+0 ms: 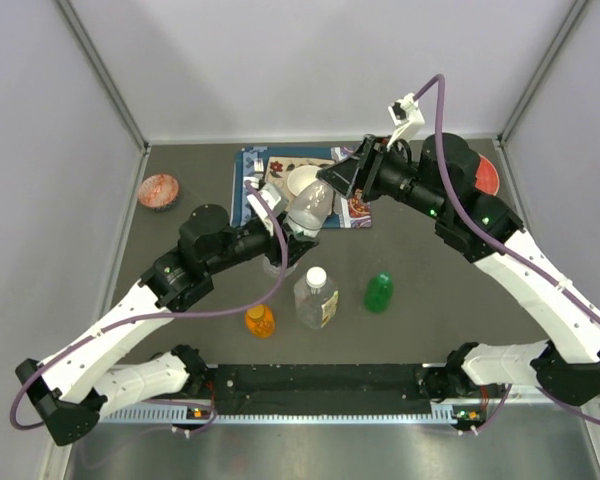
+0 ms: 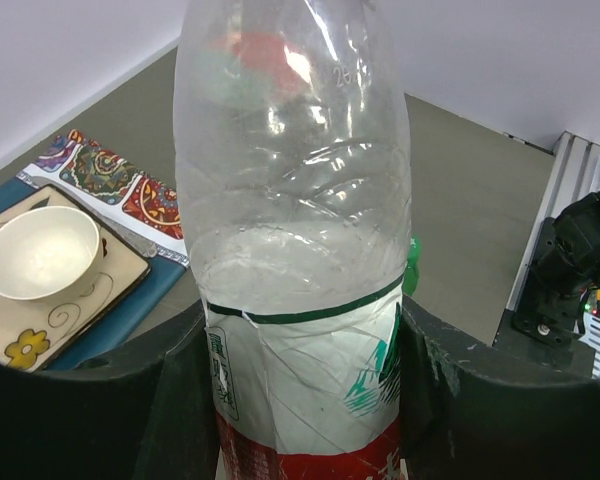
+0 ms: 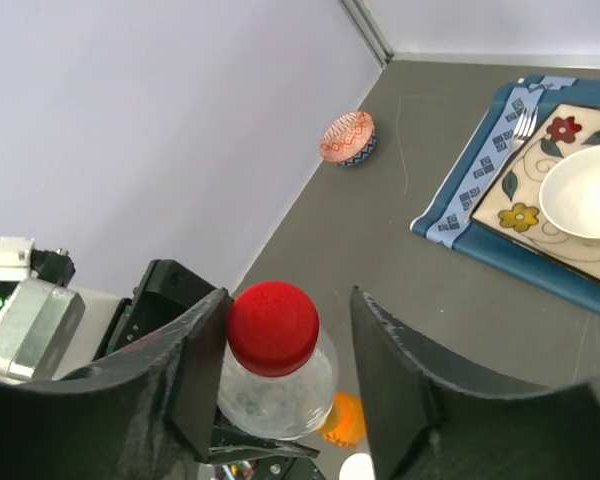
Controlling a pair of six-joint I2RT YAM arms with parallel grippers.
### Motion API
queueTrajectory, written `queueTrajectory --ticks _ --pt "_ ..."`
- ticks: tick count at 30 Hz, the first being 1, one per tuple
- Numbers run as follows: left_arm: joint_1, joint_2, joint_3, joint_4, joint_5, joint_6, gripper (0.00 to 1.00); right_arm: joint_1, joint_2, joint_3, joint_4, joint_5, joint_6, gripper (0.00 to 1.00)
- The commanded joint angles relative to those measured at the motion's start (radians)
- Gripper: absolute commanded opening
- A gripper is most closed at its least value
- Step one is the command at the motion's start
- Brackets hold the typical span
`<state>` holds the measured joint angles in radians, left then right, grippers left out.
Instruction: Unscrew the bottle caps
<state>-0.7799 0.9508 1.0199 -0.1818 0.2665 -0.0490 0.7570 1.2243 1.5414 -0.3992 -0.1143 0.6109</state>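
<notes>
My left gripper is shut on the small clear bottle with the red label and holds it tilted above the table; in the left wrist view both fingers press on its label. Its red cap sits between the jaws of my right gripper. The left finger touches the cap and the right finger stands clear of it, so the gripper is open. The larger clear bottle with a white cap, the green bottle and the orange bottle stand on the table.
A blue placemat at the back holds a patterned plate and a white bowl. A small patterned bowl sits at the back left and a red disc at the back right. Walls enclose the table on three sides.
</notes>
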Motion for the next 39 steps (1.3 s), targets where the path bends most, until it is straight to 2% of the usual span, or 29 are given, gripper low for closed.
queueTrajectory --ticks 1,5,8,9,11,12,19,23,28,35,39 --pt "-0.012 -0.020 -0.012 0.044 -0.026 0.014 0.51 0.011 -0.016 0.036 0.023 0.028 0.003 0.48" --pt "-0.013 -0.018 -0.018 0.048 -0.020 0.011 0.51 0.011 -0.023 0.020 0.028 0.038 0.000 0.41" --pt "-0.013 -0.020 -0.021 0.051 -0.016 0.009 0.51 0.011 -0.029 0.010 0.031 0.041 -0.005 0.32" --pt "-0.013 -0.020 -0.020 0.054 -0.012 0.008 0.51 0.011 -0.031 0.005 0.031 0.041 -0.008 0.23" --pt "-0.013 -0.023 -0.021 0.056 0.014 0.005 0.52 0.013 -0.034 0.000 0.031 0.036 -0.016 0.12" --pt "-0.013 -0.024 -0.023 0.068 0.029 0.003 0.52 0.012 -0.035 -0.006 0.031 0.035 -0.019 0.00" --pt "-0.012 -0.038 0.011 0.079 0.252 -0.026 0.50 0.011 -0.054 -0.018 0.030 -0.071 -0.101 0.00" --pt "-0.007 -0.029 0.048 0.097 0.466 -0.069 0.50 0.010 -0.052 0.005 0.016 -0.259 -0.178 0.00" --pt "0.014 -0.007 0.057 0.174 0.655 -0.178 0.49 0.010 -0.086 0.006 0.019 -0.349 -0.284 0.00" --pt "0.076 0.000 0.042 0.390 0.815 -0.359 0.43 0.001 -0.138 -0.015 0.036 -0.513 -0.396 0.00" --pt "0.109 0.009 0.028 0.583 0.890 -0.516 0.42 -0.012 -0.186 -0.059 0.069 -0.610 -0.445 0.00"
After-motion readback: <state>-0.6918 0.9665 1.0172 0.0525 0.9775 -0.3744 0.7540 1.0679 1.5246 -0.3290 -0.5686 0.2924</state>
